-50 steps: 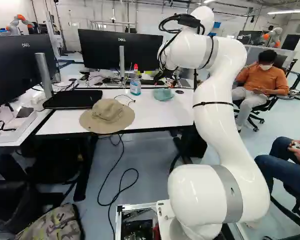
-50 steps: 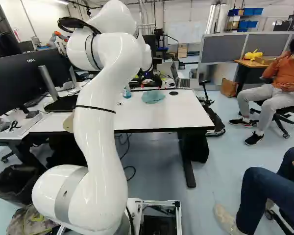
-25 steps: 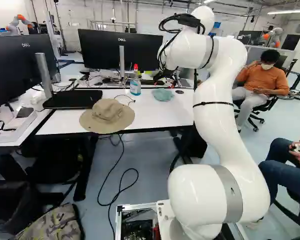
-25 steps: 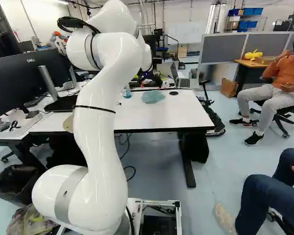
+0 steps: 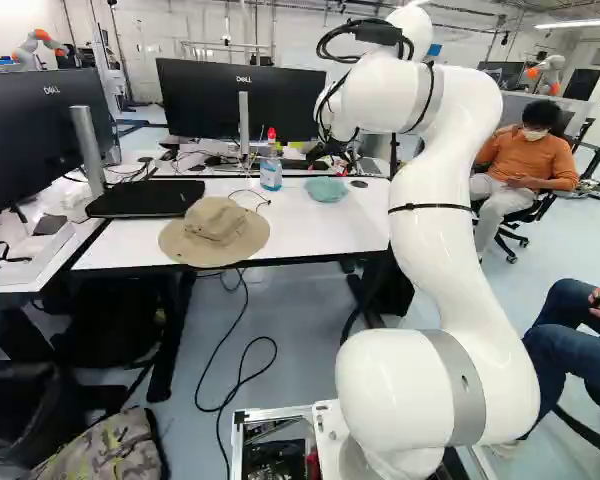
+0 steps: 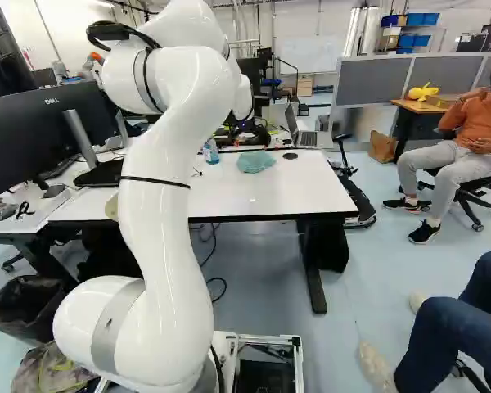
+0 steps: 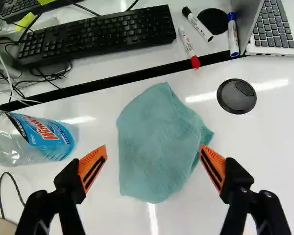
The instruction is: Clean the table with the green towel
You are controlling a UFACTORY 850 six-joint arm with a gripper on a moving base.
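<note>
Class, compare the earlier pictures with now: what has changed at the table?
The arm has drawn slightly up and back toward the base. The gripper is open now; it was already mostly open earlier. The towel, bottle, hat and base stayed put.

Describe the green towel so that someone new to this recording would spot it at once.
Start at the white table bearing the tan hat. Between the blue-labelled bottle and the round black cap lies the towel, a loosely spread, pale blue-green cloth. Its colour and flat, brimless shape set it apart from the hat.
</note>
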